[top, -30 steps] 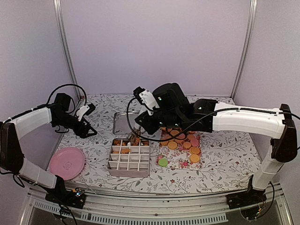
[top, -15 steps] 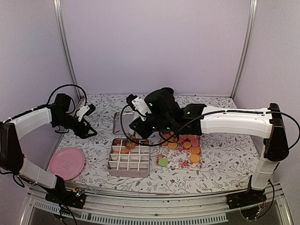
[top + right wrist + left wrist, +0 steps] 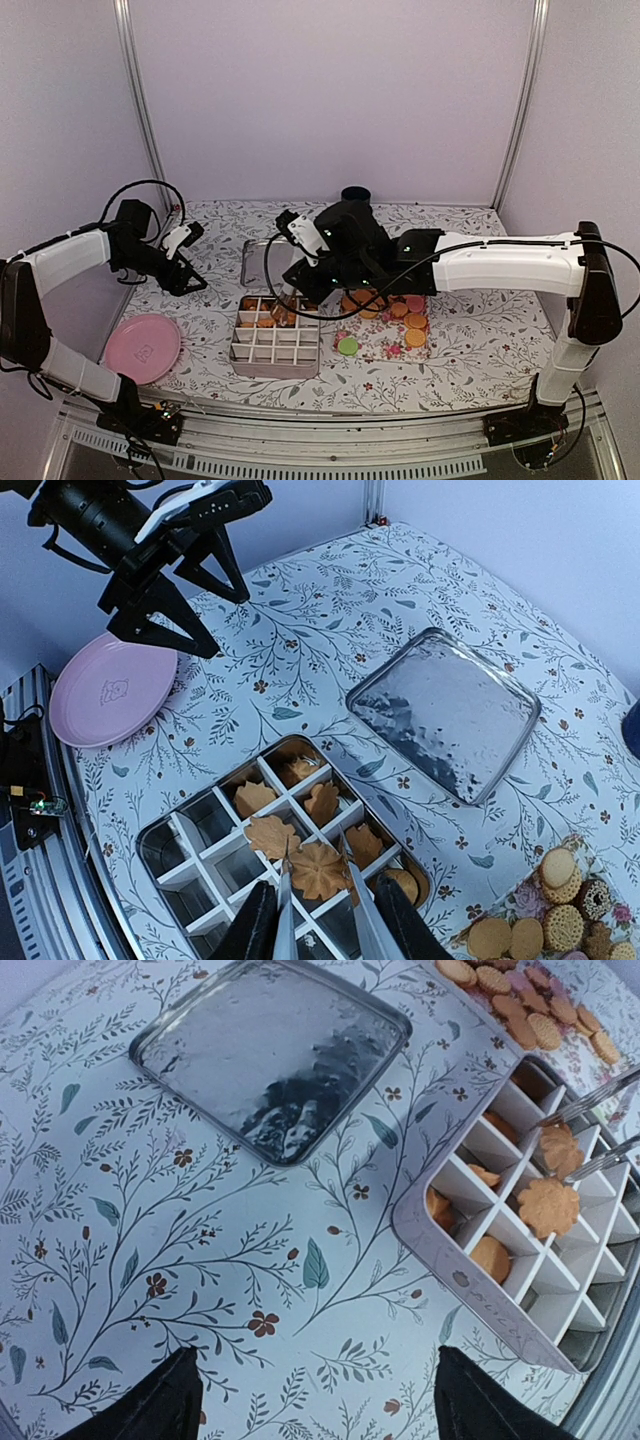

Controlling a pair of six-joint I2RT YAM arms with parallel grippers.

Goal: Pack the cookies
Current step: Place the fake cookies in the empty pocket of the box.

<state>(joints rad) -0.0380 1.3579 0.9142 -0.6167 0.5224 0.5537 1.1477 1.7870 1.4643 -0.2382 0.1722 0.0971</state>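
The right end effector [image 3: 316,872] is low over the gray box [image 3: 272,366] in the middle of the top view. Its two thin tips are closed on a flower cookie [image 3: 320,865], one tip on each side. The flower cookie is over the middle of the box, above the white walls. I cannot tell if it touches them.

More cookies [image 3: 322,802] lie in the little cells of the box. Most are in the row nearest the metal tray [image 3: 445,715], which lies flat on the table [image 3: 200,1260] just behind the box.

Other cookies lie on a flowered paper [image 3: 378,345] just to the right of the box in the top view. Most of them are orange. A pink cookie [image 3: 413,302] lies among them, and a green cookie [image 3: 347,346] sits at the lower left corner of the paper, near the box. The right arm [image 3: 500,265] hides the far part of this pile.

The left end effector [image 3: 318,1415] hangs over the table at the left of the top view, well apart from the box. Its two dark fingers [image 3: 150,1410] are spread wide, with only the table showing between them.

A pink plate [image 3: 143,347] lies at the lower left of the top view. A dark cup [image 3: 355,193] stands at the back of the table.
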